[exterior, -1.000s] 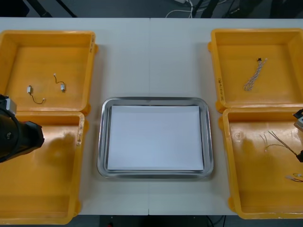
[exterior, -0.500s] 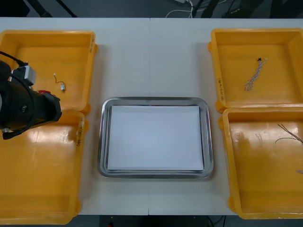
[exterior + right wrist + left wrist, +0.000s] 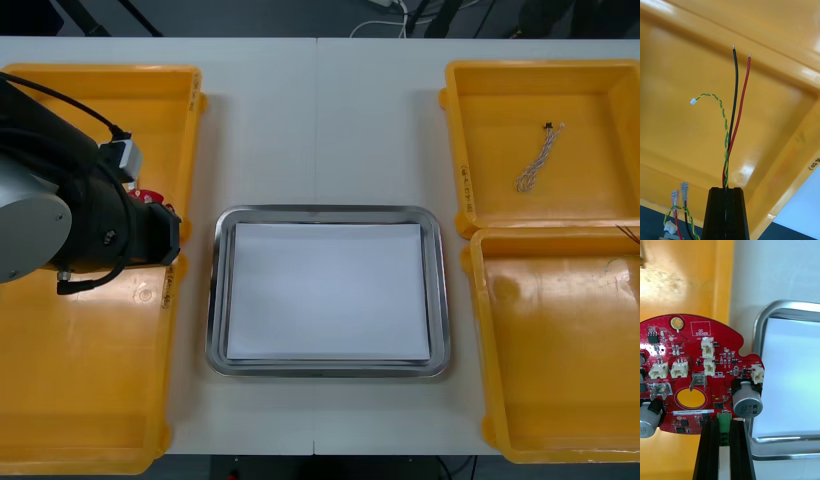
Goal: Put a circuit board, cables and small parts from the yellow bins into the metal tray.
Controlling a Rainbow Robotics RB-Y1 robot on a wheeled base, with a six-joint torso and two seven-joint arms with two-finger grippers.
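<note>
My left gripper [image 3: 724,422] is shut on the green connector at the edge of a round red circuit board [image 3: 696,367]. The board hangs over the edge of a yellow bin [image 3: 685,281], right beside the metal tray's rim [image 3: 760,320]. From the front, the left arm [image 3: 90,225] spans the two left bins, and the board [image 3: 150,197] peeks out beside it. My right gripper [image 3: 725,190] is shut on a bundle of cables [image 3: 732,123], one black, one red and a twisted yellow-green pair, held above a bin floor [image 3: 681,97].
The metal tray [image 3: 214,290] sits mid-table with a white inside. A twisted pale cable [image 3: 538,158] lies in the far right bin [image 3: 590,100]. The near right bin [image 3: 560,370] and near left bin [image 3: 80,390] have bare floors. More cable ends [image 3: 677,212] hang beside the right fingers.
My left arm has swung from the near left bin rightward toward the tray, carrying the red board. The right arm and its cables have left the near right bin in the front view.
</note>
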